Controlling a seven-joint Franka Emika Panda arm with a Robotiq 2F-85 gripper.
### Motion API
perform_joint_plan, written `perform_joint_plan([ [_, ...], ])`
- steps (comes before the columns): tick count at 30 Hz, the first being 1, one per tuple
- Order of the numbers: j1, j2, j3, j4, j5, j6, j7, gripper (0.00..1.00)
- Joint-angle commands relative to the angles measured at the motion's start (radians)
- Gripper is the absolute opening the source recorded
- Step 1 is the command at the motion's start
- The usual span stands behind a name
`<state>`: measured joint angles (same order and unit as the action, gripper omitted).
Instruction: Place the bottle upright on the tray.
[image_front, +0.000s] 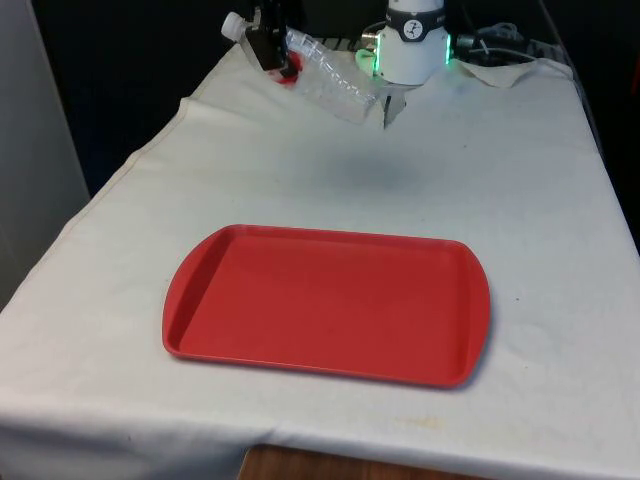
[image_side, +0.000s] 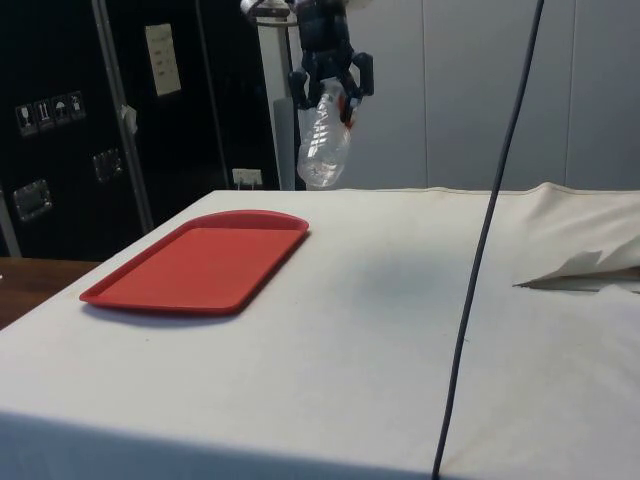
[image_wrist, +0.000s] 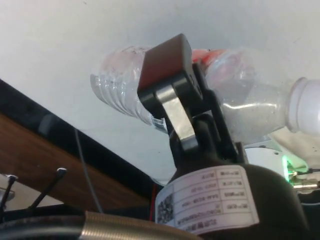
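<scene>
A clear plastic bottle (image_front: 330, 82) with a white cap and a red label hangs tilted in the air above the far end of the table, cap toward the front view's left. My black gripper (image_front: 272, 50) is shut on its upper part near the neck. From the side, the bottle (image_side: 324, 145) hangs below the gripper (image_side: 333, 82), beyond the tray's far end. At the wrist, one finger (image_wrist: 167, 75) crosses the bottle (image_wrist: 120, 82). The red tray (image_front: 327, 302) lies flat and bare near the front of the table, well apart from the bottle.
White cloth (image_front: 520, 180) covers the table, with crumpled folds (image_front: 510, 70) at the far right beside the robot's base. A dark cable (image_side: 485, 250) hangs across the side view. Dark cabinets (image_side: 70, 120) stand behind the tray.
</scene>
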<state>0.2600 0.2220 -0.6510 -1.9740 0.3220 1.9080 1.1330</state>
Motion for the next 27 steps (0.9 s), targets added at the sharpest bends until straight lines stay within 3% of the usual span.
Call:
perform_joint_plan([
  [1, 0.008, -0.007, -0.002, -0.004, -0.015, 0.017, 0.019, 0.33],
  [2, 0.000, -0.001, 0.002, 0.000, -0.007, 0.001, 0.006, 0.33],
  [3, 0.008, -0.007, 0.000, -0.003, -0.023, 0.018, 0.025, 0.33],
  [9, 0.008, -0.010, 0.015, 0.007, -0.074, 0.019, 0.067, 0.33],
  [10, 0.000, -0.002, 0.017, 0.012, -0.058, 0.003, 0.048, 0.33],
  [11, 0.008, -0.010, 0.017, 0.008, -0.080, 0.019, 0.072, 0.33],
  [13, 0.009, -0.011, 0.022, 0.010, -0.094, 0.020, 0.083, 0.33],
  [18, 0.008, -0.014, 0.039, 0.013, -0.138, 0.022, 0.115, 0.33],
  [19, 0.000, -0.007, 0.041, 0.019, -0.124, 0.005, 0.098, 0.33],
  [20, 0.008, -0.015, 0.041, 0.014, -0.145, 0.023, 0.120, 0.33],
  [27, 0.008, -0.017, 0.064, 0.014, -0.205, 0.030, 0.155, 0.33],
])
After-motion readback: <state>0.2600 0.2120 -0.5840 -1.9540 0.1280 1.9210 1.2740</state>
